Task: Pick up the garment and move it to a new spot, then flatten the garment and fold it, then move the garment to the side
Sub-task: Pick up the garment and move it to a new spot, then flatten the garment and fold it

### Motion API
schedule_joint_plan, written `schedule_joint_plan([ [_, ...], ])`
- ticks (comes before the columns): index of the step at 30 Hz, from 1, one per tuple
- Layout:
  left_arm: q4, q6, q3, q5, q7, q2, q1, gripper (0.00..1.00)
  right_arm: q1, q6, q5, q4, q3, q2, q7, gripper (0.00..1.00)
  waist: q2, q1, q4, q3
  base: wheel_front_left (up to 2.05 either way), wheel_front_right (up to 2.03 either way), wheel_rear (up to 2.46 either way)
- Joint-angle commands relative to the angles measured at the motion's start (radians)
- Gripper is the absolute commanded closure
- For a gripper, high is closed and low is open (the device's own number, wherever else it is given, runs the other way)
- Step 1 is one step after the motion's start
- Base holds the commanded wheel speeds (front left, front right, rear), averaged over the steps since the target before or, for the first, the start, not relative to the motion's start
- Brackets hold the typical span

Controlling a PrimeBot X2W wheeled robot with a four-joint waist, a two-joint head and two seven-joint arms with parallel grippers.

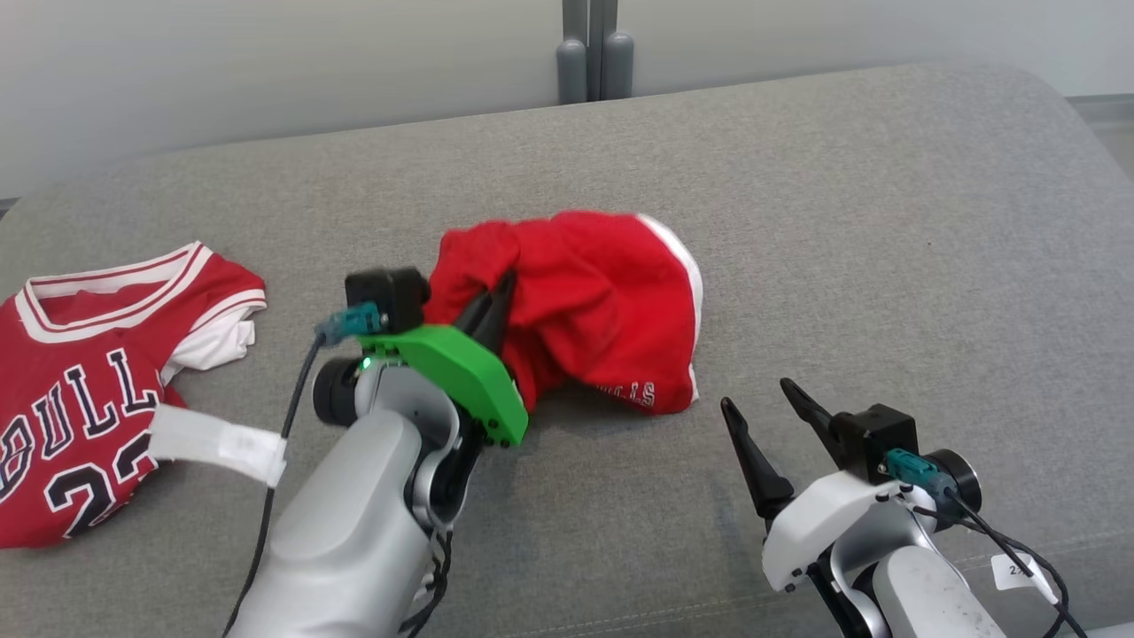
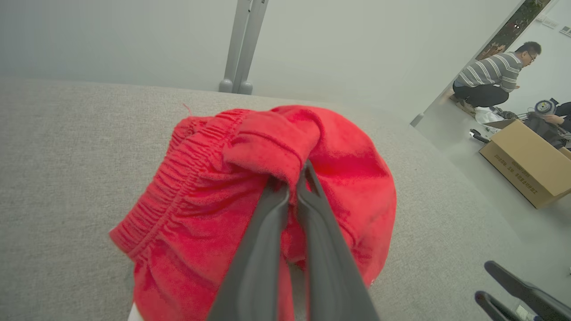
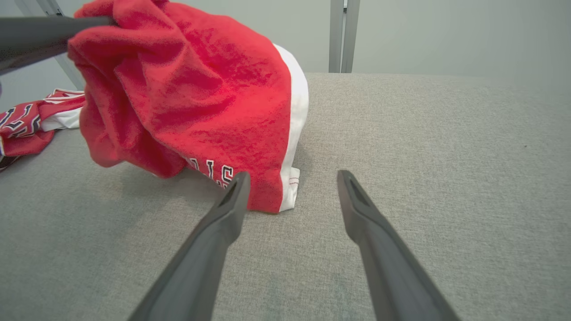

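The garment (image 1: 602, 301) is a pair of red shorts with a white side stripe and an elastic waistband, bunched up on the grey cushion. My left gripper (image 1: 500, 292) is shut on a fold of cloth near the waistband (image 2: 178, 178), lifting that part while the lower hem (image 3: 267, 200) still rests on the cushion. My right gripper (image 1: 756, 394) stands open just right of the shorts, low over the cushion, holding nothing. In the right wrist view the hem lies just ahead of its left finger (image 3: 232, 200).
A red and white basketball jersey (image 1: 89, 390) lies flat at the cushion's left end. The grey cushion (image 1: 886, 221) stretches bare to the right. A grey post (image 1: 594, 53) stands behind it. Off to the right, a person (image 2: 490, 76) crouches beside a cardboard box (image 2: 526, 169).
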Motion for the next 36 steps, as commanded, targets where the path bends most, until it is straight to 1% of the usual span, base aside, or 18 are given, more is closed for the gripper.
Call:
schedule_joint_plan([
  [1, 0.009, -0.001, -0.010, 0.012, -0.008, 0.011, 0.036, 1.00, 0.004, 0.000, 0.001, -0.001, -0.005, -0.003, -0.002, 0.00, 0.0000, 0.0000, 0.025, 0.000, 0.00, 0.00, 0.00],
  [4, 0.023, 0.000, -0.028, 0.017, -0.001, 0.027, 0.095, 1.00, 0.009, 0.000, -0.001, 0.002, -0.006, -0.002, 0.001, 0.00, 0.0000, 0.0000, 0.046, -0.009, 0.00, 0.00, 0.00],
  [7, 0.024, 0.006, -0.054, 0.021, 0.039, 0.048, 0.141, 1.00, 0.016, 0.000, 0.000, 0.005, -0.010, -0.003, 0.003, 0.00, 0.0000, 0.0000, 0.065, -0.022, 0.00, 0.00, 0.00],
  [8, 0.021, 0.007, -0.062, 0.017, 0.058, 0.054, 0.156, 0.96, 0.019, 0.000, 0.003, 0.006, -0.009, -0.002, 0.004, 0.00, 0.0000, 0.0000, 0.069, -0.026, 0.00, 0.00, 0.00],
  [9, 0.014, 0.010, -0.071, 0.021, 0.078, 0.064, 0.166, 0.73, 0.021, 0.000, 0.005, 0.007, -0.008, -0.003, 0.003, 0.00, 0.0000, 0.0000, 0.073, -0.030, 0.00, 0.00, 0.00],
  [10, 0.006, 0.013, -0.082, 0.025, 0.101, 0.075, 0.178, 0.11, 0.025, 0.000, 0.008, 0.007, -0.008, -0.003, 0.003, 0.00, 0.0000, 0.0000, 0.077, -0.034, 0.00, 0.00, 0.00],
  [11, -0.002, 0.019, -0.091, 0.023, 0.127, 0.084, 0.191, 0.00, 0.027, 0.000, 0.011, 0.007, -0.009, -0.003, 0.005, 0.00, 0.0000, 0.0000, 0.080, -0.037, 0.00, 0.00, 0.00],
  [14, -0.036, 0.043, -0.119, 0.023, 0.227, 0.125, 0.226, 0.00, 0.033, 0.000, 0.013, 0.006, -0.011, -0.003, 0.005, 0.00, 0.0000, 0.0000, 0.089, -0.045, 0.00, 0.00, 0.00],
  [17, -0.101, 0.071, -0.128, 0.011, 0.325, 0.172, 0.247, 0.00, 0.034, 0.000, 0.017, 0.006, -0.015, -0.003, 0.006, 0.00, 0.0000, 0.0000, 0.094, -0.050, 0.00, 0.00, 0.00],
  [22, -0.272, 0.141, -0.094, -0.016, 0.459, 0.260, 0.249, 0.00, 0.038, 0.000, 0.018, 0.003, -0.020, -0.003, 0.006, 0.00, 0.0000, 0.0000, 0.092, -0.053, 0.00, 0.00, 0.00],
  [25, -0.386, 0.187, -0.055, -0.016, 0.494, 0.290, 0.187, 0.00, 0.035, 0.000, 0.013, 0.001, -0.024, -0.003, 0.006, 0.00, 0.0000, 0.0000, 0.089, -0.046, 0.00, 0.00, 0.00],
  [27, -0.419, 0.215, -0.044, -0.004, 0.515, 0.291, 0.147, 0.00, 0.035, 0.000, 0.011, 0.001, -0.028, -0.003, 0.005, 0.00, 0.0000, 0.0000, 0.086, -0.039, 0.00, 0.00, 0.00],
  [29, -0.415, 0.231, -0.052, 0.009, 0.544, 0.277, 0.094, 0.00, 0.031, 0.000, 0.014, -0.003, -0.022, -0.002, 0.009, 0.00, 0.0000, 0.0000, 0.076, -0.029, 0.00, 0.00, 0.00],
  [34, -0.334, 0.210, -0.109, 0.035, 0.647, 0.243, -0.039, 0.00, 0.003, 0.000, 0.018, -0.006, 0.000, -0.003, 0.010, 0.00, 0.0000, 0.0000, 0.019, 0.006, 0.00, 0.00, 0.00],
  [35, -0.314, 0.208, -0.115, 0.034, 0.665, 0.236, -0.059, 0.00, -0.002, 0.000, 0.018, -0.007, 0.004, -0.002, 0.008, 0.00, 0.0000, 0.0000, 0.005, 0.014, 0.00, 0.00, 0.00],
  [36, -0.314, 0.208, -0.115, 0.034, 0.665, 0.236, -0.059, 0.00, -0.002, 0.000, 0.018, -0.007, 0.004, -0.002, 0.008, 0.00, 0.0000, 0.0000, 0.005, 0.014, 0.00, 0.00, 0.00],
])
